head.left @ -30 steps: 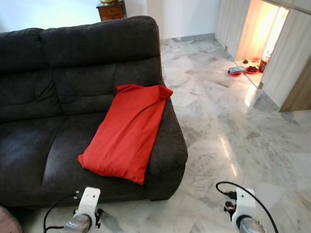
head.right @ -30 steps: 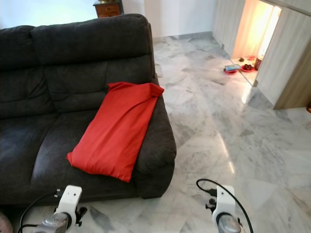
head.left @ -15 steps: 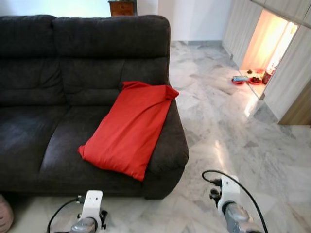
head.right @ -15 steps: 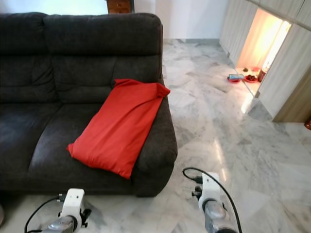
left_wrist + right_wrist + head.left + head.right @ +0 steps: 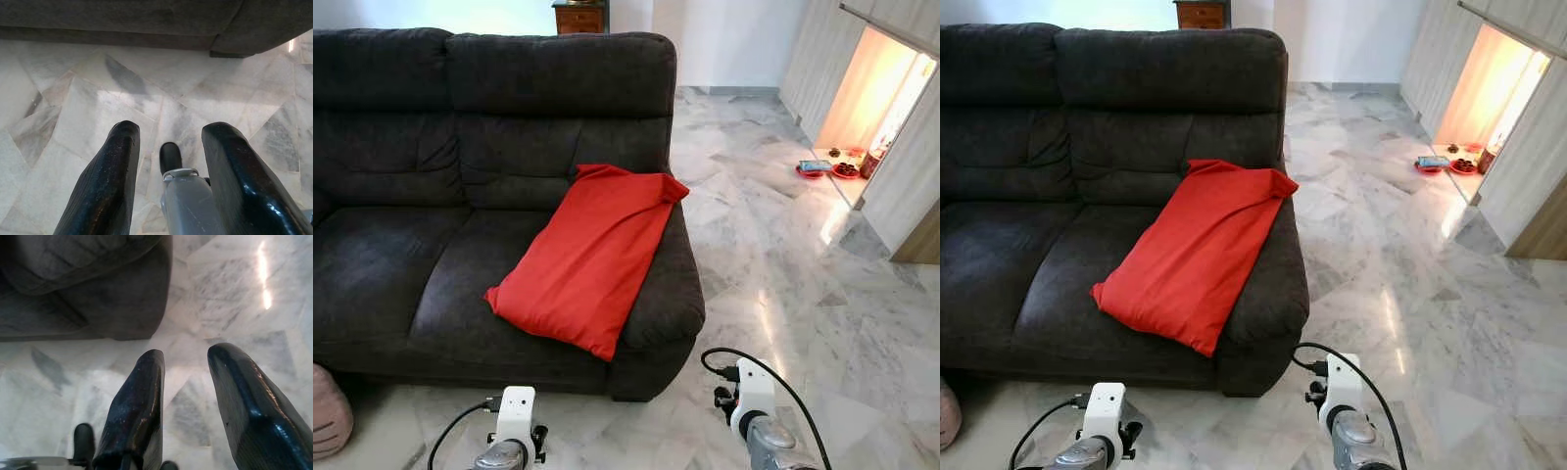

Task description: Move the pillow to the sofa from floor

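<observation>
A red pillow (image 5: 588, 254) lies slanted on the right seat of the dark grey sofa (image 5: 401, 255), leaning against its right armrest. Both arms hang low in front of the sofa, their wrists at the bottom of the eye views. My left gripper (image 5: 171, 132) is open over the marble floor with nothing between its black fingers (image 5: 117, 161). Over the floor by the sofa's front corner my right gripper (image 5: 186, 360) is open too, also holding nothing.
Grey-white marble floor (image 5: 783, 245) stretches to the right of the sofa. A pinkish cushion (image 5: 328, 411) sits on the floor at the far left. A lit doorway with red dishes (image 5: 832, 168) lies at the back right, a wooden cabinet (image 5: 579, 17) behind the sofa.
The whole view has shifted: the sofa and pillow now sit further right and more of the sofa's left side shows. The camera has moved. The pillow stays put on the sofa.
</observation>
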### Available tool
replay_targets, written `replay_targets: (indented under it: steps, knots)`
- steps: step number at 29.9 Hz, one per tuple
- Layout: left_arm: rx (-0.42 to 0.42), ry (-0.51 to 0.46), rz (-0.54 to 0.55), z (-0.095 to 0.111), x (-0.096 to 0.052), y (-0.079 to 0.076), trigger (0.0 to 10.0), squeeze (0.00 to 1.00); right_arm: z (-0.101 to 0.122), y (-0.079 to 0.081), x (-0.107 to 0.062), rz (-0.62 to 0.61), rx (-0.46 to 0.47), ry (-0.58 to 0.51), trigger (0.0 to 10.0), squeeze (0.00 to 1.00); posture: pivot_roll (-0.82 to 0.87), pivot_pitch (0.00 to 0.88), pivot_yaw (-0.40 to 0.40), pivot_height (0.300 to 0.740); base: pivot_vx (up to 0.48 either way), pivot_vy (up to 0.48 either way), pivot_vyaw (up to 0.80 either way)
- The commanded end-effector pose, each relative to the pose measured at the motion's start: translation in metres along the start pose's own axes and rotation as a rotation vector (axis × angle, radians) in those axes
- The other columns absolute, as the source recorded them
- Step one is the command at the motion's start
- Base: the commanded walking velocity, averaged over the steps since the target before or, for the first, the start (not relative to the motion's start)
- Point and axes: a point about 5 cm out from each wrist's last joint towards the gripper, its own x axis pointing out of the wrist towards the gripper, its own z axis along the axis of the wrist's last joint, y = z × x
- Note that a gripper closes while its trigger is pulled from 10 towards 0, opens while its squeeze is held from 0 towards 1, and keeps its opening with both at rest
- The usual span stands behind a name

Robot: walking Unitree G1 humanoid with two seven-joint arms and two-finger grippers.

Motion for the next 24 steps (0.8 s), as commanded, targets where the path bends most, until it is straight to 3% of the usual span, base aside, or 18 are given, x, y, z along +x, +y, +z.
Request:
replay_targets:
  steps: [1,3,8,12,14,15,19,21,24]
  knots:
    - [-0.002,-0.007,0.013,0.005,0.001,0.0,10.0,0.0,0.011,-0.005,0.001,-0.006,-0.028,-0.017,10.0,0.0,-0.01,0.0,-0.033,0.74,0.0,0.0,0.0]
    - [-0.025,-0.008,0.022,0.004,0.001,-0.002,10.0,0.0,0.017,-0.014,0.001,-0.028,-0.022,-0.029,10.0,0.0,0.0,0.0,-0.048,0.74,0.0,0.0,0.0]
    - [-0.037,-0.001,0.024,0.001,0.0,-0.004,10.0,0.0,0.014,-0.014,0.001,-0.027,-0.05,-0.012,10.0,0.0,0.01,0.0,-0.049,0.74,0.0,0.0,0.0]
    - [-0.034,0.013,0.026,-0.004,0.0,-0.003,10.0,0.0,0.016,-0.013,0.001,-0.042,0.023,-0.025,10.0,0.0,0.0,0.0,-0.032,0.74,0.0,0.0,0.0]
    - [-0.021,0.028,0.021,-0.01,-0.002,-0.005,10.0,0.0,0.008,-0.014,0.001,-0.078,-0.082,0.021,10.0,0.0,-0.01,0.0,-0.023,0.74,0.0,0.0,0.0]
    - [-0.018,0.032,0.02,-0.011,-0.002,-0.005,10.0,0.0,0.005,-0.014,0.0,-0.066,-0.09,0.031,10.0,0.0,-0.01,0.0,-0.021,0.74,0.0,0.0,0.0]
    - [-0.012,0.041,0.018,-0.012,-0.002,-0.004,10.0,0.0,-0.004,-0.023,-0.003,-0.06,-0.066,0.058,10.0,0.0,-0.02,0.0,-0.026,0.74,0.0,0.0,0.0]
    - [0.019,0.044,0.006,-0.011,-0.002,-0.007,10.0,0.0,-0.004,-0.033,-0.005,-0.109,-0.009,0.058,10.0,0.0,0.01,0.0,-0.038,0.74,0.0,0.0,0.0]
    - [0.032,0.011,0.003,0.001,0.001,-0.007,10.0,0.0,-0.001,-0.038,-0.005,-0.119,0.008,0.053,10.0,0.0,0.01,0.0,-0.053,0.74,0.0,0.0,0.0]
